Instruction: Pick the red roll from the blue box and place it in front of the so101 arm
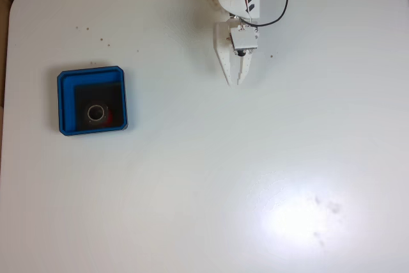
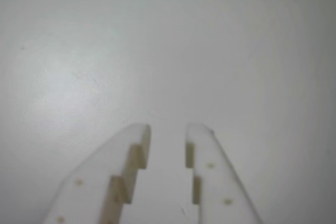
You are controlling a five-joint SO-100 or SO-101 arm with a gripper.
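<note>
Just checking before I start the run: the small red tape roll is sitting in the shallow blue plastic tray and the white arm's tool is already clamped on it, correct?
Not quite. The small red tape roll does sit in the shallow blue plastic tray, but the white arm's tool is not clamped on it: the fixed view shows it far off to the right, and the wrist view shows nothing between its fingers.

The so101 arm [image 1: 235, 4] is white plastic with a black motor and red and black wires. Its pointy white tool [image 1: 236, 81] has stepped fingers [image 2: 131, 161] with small holes.
</note>
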